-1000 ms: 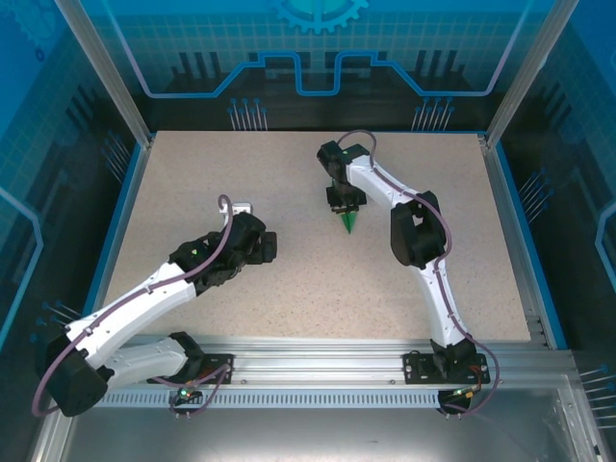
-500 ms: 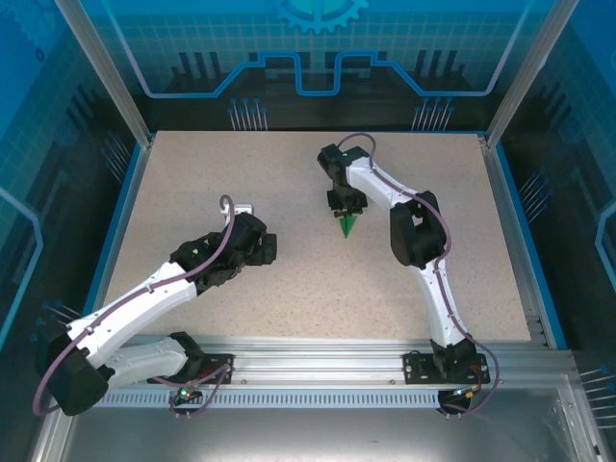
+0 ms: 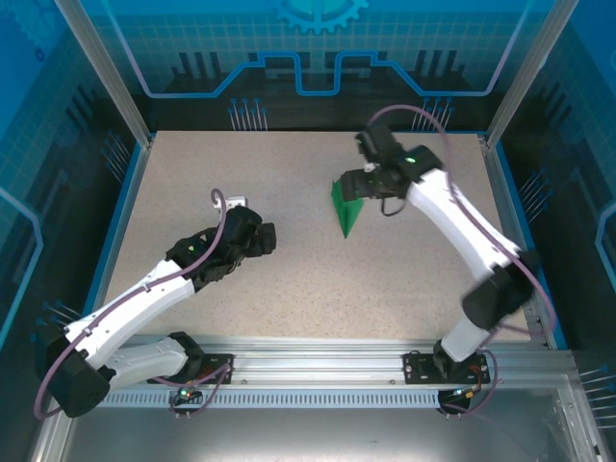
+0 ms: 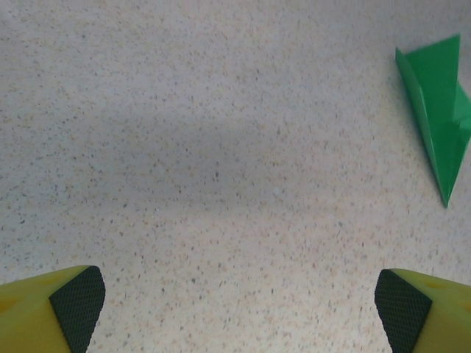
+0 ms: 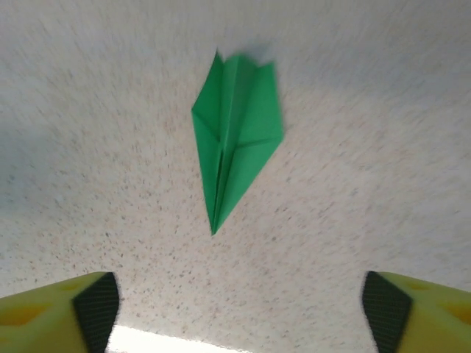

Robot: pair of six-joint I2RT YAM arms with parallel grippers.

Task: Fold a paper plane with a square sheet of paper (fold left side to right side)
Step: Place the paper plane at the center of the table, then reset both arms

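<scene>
Right wrist, right claw (image 5: pixel 239 305) spread wide, empty, paper plane (image 5: pixel 235 140) just released

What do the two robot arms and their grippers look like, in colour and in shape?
The left arm and the right arm have white tubular links and bulky black joints. A thin purplish-grey cable loops along each. The left gripper and the right gripper have yellow fingers with black, finely textured pads.
</scene>
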